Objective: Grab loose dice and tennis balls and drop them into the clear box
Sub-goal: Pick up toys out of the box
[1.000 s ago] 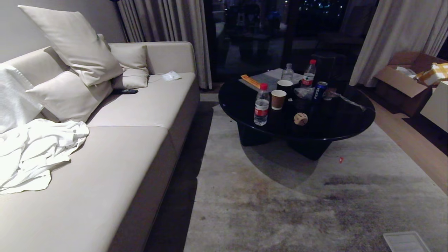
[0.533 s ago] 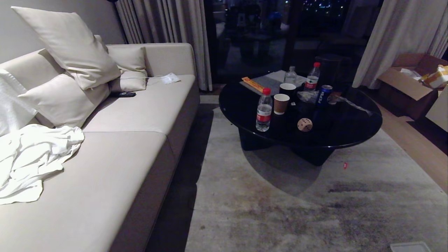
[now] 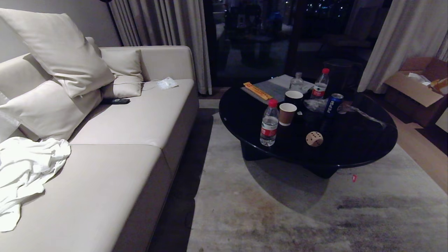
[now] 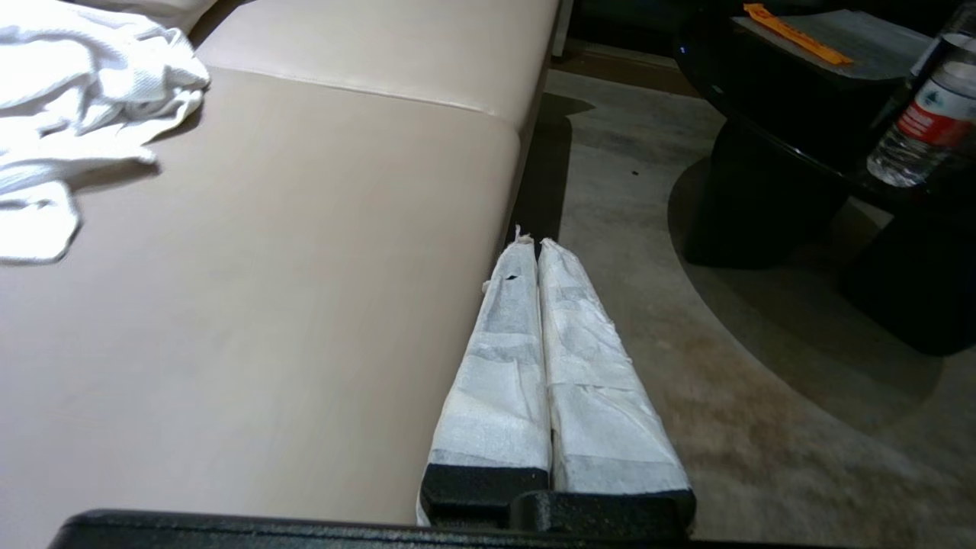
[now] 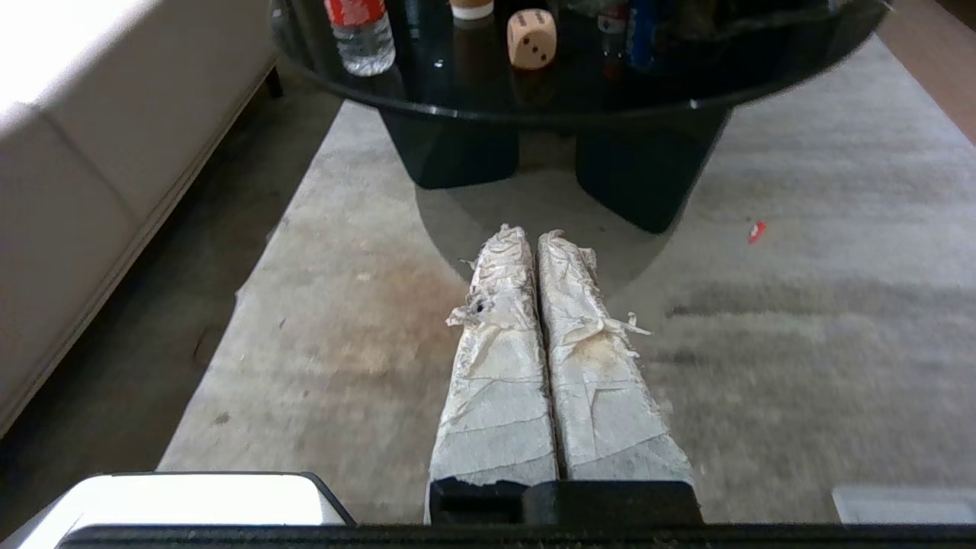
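Observation:
One tan wooden die [image 3: 314,139] with dark pips sits near the front of the round black table [image 3: 360,143]; it also shows in the right wrist view, die [image 5: 531,38]. My right gripper [image 5: 531,232] is shut and empty, low over the carpet short of the table. Over the sofa's front edge my left gripper [image 4: 534,242] is also shut and empty. Neither gripper shows in the head view. No tennis balls are in view. A pale rectangular thing [image 5: 903,503] lies on the carpet at the picture's edge; I cannot tell whether it is the clear box.
Around the die stand a water bottle [image 3: 269,122], paper cups [image 3: 287,113], a cola can [image 3: 333,104] and more bottles. A long beige sofa [image 3: 122,157] with cushions and a white cloth [image 3: 24,168] fills the left. A cardboard box [image 3: 416,87] stands far right.
The whole head view has shifted: table and sofa now look nearer and lower, so the camera has moved forward. The pale rectangle at the bottom right has left that view.

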Robot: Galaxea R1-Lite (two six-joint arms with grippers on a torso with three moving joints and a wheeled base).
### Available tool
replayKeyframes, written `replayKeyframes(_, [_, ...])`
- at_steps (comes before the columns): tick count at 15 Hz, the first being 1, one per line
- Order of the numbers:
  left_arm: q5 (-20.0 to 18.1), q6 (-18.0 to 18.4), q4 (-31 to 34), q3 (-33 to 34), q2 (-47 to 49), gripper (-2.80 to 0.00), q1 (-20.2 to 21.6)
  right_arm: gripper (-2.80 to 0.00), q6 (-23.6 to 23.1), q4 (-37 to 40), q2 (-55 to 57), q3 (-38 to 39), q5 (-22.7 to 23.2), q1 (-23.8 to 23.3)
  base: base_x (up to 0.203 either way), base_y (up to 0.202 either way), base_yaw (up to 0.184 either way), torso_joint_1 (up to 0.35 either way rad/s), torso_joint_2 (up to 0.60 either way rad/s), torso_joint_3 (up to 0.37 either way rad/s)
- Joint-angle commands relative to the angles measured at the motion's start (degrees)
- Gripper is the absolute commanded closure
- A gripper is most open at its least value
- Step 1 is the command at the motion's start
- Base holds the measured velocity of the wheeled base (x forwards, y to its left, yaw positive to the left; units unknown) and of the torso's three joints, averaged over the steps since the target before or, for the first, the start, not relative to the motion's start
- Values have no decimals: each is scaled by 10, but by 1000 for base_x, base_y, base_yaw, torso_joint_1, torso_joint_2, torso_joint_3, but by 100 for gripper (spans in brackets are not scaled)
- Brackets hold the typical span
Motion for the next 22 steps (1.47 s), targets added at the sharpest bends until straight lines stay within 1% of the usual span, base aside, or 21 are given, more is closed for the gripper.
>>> replayKeyframes(1, [1,0,0,1,1,0,-1,0,0,0,1,0,0,0,183,0,0,-2,7,2])
replayKeyframes(6, [0,-1,0,1,1,0,0,0,0,0,1,0,0,0,184,0,-1,4,-1,3])
replayKeyframes(9, [-1,6,0,1,1,0,0,0,0,0,1,0,0,0,165,0,-1,3,5,3])
replayKeyframes(16, [-1,5,1,1,1,0,-1,0,0,0,1,0,0,0,0,0,0,0,0,0])
replayKeyframes(22, [-1,5,0,1,1,0,0,0,-3,0,1,0,1,0,2,4,-101,7,2,2])
